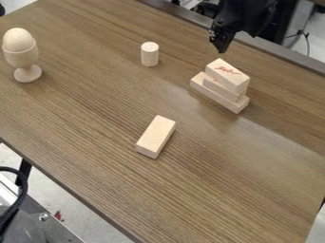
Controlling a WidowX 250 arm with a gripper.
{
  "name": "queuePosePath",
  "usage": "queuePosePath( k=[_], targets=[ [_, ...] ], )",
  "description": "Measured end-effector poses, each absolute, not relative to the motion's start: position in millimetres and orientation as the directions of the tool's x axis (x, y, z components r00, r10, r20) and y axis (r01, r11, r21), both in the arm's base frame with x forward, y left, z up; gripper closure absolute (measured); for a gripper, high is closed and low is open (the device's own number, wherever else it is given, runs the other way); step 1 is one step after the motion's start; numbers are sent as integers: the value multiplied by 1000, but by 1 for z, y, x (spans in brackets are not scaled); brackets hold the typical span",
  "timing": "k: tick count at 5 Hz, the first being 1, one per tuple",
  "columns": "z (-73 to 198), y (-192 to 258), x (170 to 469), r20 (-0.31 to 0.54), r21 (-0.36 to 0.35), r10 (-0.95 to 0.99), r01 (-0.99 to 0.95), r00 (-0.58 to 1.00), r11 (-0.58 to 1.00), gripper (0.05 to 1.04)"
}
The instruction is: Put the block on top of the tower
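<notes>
On the surface [222, 171]: egg [19, 39] in cup [22, 58] at left; peg [149, 54] rightward; tower [221, 86] farther right; block [156, 136] before peg.

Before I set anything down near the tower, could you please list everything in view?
Pale rectangular wooden blocks, stacked: three, light tan, right of centre towards the far edge; the top one has red marking
Loose rectangular wooden block: one, light tan, near the table's middle
Short upright wooden cylinder: one, pale, left of the stack
Egg-shaped wooden piece: one, pale, in the cup
Wooden egg cup: one, pale, far left
Wood-grain table: one, brown, under all of these
Cable: one, black, lower left, off the table
Robot arm: one, black, top edge, right of centre
Two-finger gripper: one, black, just beyond the stack
</notes>
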State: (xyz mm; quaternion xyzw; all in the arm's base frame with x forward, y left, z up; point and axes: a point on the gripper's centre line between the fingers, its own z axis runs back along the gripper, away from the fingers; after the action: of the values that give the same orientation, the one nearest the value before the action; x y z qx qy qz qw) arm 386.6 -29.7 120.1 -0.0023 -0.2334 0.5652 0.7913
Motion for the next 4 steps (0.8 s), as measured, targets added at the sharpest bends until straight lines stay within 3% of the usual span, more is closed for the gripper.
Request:
queuePosePath(
  k=[2,4],
  targets=[
    [101,-28,370,370,-220,872,-881,321,418,85],
    [106,-41,340,333,-222,765,-743,551,632,85]
  ],
)
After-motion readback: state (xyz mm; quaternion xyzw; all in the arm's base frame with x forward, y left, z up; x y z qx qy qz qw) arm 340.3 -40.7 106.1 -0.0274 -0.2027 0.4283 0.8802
